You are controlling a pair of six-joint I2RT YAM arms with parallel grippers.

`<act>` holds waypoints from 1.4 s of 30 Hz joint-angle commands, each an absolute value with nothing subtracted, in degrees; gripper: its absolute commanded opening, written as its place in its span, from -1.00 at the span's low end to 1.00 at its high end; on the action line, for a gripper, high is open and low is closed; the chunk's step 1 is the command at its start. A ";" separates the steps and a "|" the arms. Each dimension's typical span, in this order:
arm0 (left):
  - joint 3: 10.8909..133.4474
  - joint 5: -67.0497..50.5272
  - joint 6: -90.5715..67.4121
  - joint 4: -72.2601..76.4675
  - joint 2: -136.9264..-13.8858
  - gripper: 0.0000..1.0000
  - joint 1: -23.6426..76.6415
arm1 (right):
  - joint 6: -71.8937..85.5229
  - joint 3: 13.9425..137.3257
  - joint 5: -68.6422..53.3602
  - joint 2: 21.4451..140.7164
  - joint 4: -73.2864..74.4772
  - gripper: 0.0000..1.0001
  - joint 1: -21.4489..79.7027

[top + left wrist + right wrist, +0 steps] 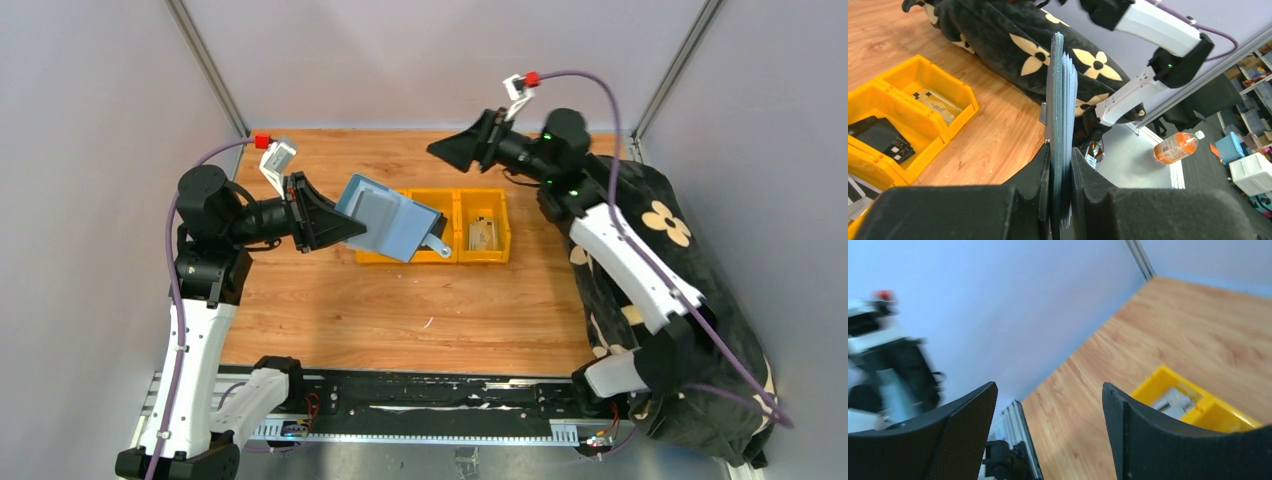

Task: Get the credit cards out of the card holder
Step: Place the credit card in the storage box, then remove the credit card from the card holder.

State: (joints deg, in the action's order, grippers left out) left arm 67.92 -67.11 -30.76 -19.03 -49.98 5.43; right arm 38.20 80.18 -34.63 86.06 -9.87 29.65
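Black fingers (pixel 1023 200) of the left end effector (pixel 1060 165) fill the bottom of the left wrist view. They are squeezed shut on one short end of the card holder (pixel 1054 90), which shows only its thin edge here. Some thin layers stick up beside that edge. I think these are the credit cards (pixel 1069 95) tucked inside, but it is hard to be sure.

From above, the card holder is up in the air, not lying on the wooden surface (pixel 400 310). Its long side runs away from the left end effector toward the robot's right. Its far end, with the small tab (pixel 437 243), hangs over the yellow bins (pixel 480 255). Several dark cards lie in a bin, so I think part of the job is done.

The right end effector (pixel 455 150) is wide open and holds nothing. Nothing sits between its two fingers in its own wrist view. It is well apart from the card holder and farther back over the surface, with its tips aimed toward the holder. The card holder lies to its left and closer to the arm bases. The right arm is the free one, so I think it must come over to the holder's loose end and pinch a card there.
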 commanded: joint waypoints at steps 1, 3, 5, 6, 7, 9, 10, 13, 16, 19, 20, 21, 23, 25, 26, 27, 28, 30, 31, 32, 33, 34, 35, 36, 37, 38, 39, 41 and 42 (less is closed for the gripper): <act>69.03 -67.98 -26.39 -21.68 -49.20 -1.00 5.27 | 46.27 73.86 -44.99 77.20 -24.16 0.61 26.94; 68.87 -67.99 -25.54 -22.30 -49.22 -1.00 5.27 | 49.11 70.97 -48.52 75.33 -28.79 0.61 27.53; 68.66 -67.81 -25.32 -22.36 -49.24 -1.00 5.27 | 49.90 68.79 -50.72 73.95 -31.83 0.62 28.79; 68.57 -67.70 -25.19 -22.33 -49.38 -1.00 5.27 | 49.62 67.87 -52.14 73.44 -32.61 0.62 29.41; 68.49 -67.60 -25.12 -22.28 -49.43 -1.00 5.27 | 49.05 67.06 -53.06 72.92 -33.28 0.63 30.08; 68.54 -67.50 -25.26 -22.24 -49.61 -1.00 5.27 | 47.19 65.77 -54.24 72.44 -33.53 0.63 31.32; 68.63 -67.52 -25.38 -22.17 -49.73 -1.00 5.27 | 46.05 65.66 -54.72 72.50 -32.69 0.64 32.22; 69.01 -67.74 -25.32 -22.13 -49.87 -1.00 5.27 | 44.14 65.36 -56.37 72.62 -32.41 0.64 34.03; 69.29 -67.77 -24.63 -22.75 -50.01 -1.00 5.27 | 41.90 65.39 -56.68 72.29 -31.85 0.64 36.05; 69.34 -67.76 -24.51 -22.93 -50.26 -1.00 5.27 | 38.32 66.04 -55.88 72.56 -29.11 0.52 38.39; 69.36 -67.76 -24.52 -22.94 -50.35 -1.00 5.27 | 38.02 66.59 -56.18 73.36 -28.11 0.40 39.02; 69.47 -67.76 -24.52 -22.92 -50.38 -1.00 5.27 | 38.01 66.98 -56.48 74.10 -27.89 0.26 39.52; 69.52 -67.81 -24.52 -22.87 -50.40 -1.00 5.27 | 38.05 67.23 -56.72 75.24 -27.51 0.02 40.31; 69.67 -67.93 -24.80 -22.72 -50.45 -1.00 5.27 | 38.07 67.11 -56.79 75.91 -27.50 -0.23 40.89; 69.78 -68.02 -24.79 -22.74 -50.41 -1.00 5.27 | 37.92 67.07 -56.72 76.08 -27.47 -0.34 41.29; 69.77 -67.95 -24.74 -22.76 -50.40 -1.00 5.27 | 37.73 67.16 -56.19 76.19 -27.19 -0.51 41.48; 69.59 -67.87 -24.71 -22.83 -50.28 -1.00 5.27 | 37.66 67.39 -55.57 76.34 -26.72 -0.71 41.55; 69.16 -67.78 -24.69 -22.71 -50.18 -1.00 5.27 | 37.64 67.80 -54.76 76.33 -26.27 -0.99 41.58; 69.01 -67.81 -24.69 -22.80 -50.12 -0.87 5.27 | 37.47 67.84 -54.52 76.13 -26.00 -1.00 41.62; 68.92 -68.04 -24.57 -23.14 -50.20 -0.72 5.27 | 37.10 67.93 -54.48 75.77 -25.67 -1.00 41.52; 68.91 -68.57 -24.46 -23.53 -50.12 -0.61 5.27 | 36.56 67.87 -54.50 75.36 -25.40 -1.00 41.43; 68.92 -68.80 -24.40 -23.76 -50.05 -0.53 5.27 | 36.32 67.81 -54.64 75.02 -25.31 -1.00 41.35; 68.83 -69.19 -24.43 -23.89 -49.98 -0.46 5.27 | 36.24 67.77 -54.93 74.80 -25.22 -1.00 41.27; 68.74 -69.40 -24.37 -23.81 -49.93 -0.37 5.27 | 36.25 67.76 -55.03 74.64 -25.24 -1.00 41.18; 68.68 -69.43 -24.23 -23.75 -49.80 -0.31 5.27 | 36.40 67.71 -55.28 74.56 -25.41 -1.00 41.15; 68.58 -69.55 -24.18 -23.76 -49.83 -0.26 5.27 | 36.65 67.64 -55.57 74.45 -25.86 -1.00 41.13; 68.61 -69.66 -24.21 -23.78 -49.83 -0.23 5.27 | 37.05 67.45 -55.84 74.44 -26.35 -1.00 41.13; 68.56 -69.81 -24.19 -23.81 -49.88 -0.21 5.27 | 37.49 67.37 -56.01 74.44 -26.53 -1.00 41.15; 68.56 -69.73 -24.13 -23.76 -49.78 -0.21 5.27 | 37.78 67.34 -56.07 74.44 -26.71 -1.00 41.16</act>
State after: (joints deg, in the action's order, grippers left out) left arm 67.92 -68.16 -24.53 -23.77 -50.48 5.43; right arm 37.65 66.11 -55.02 76.25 -25.15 40.56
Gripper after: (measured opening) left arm 0.389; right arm 0.035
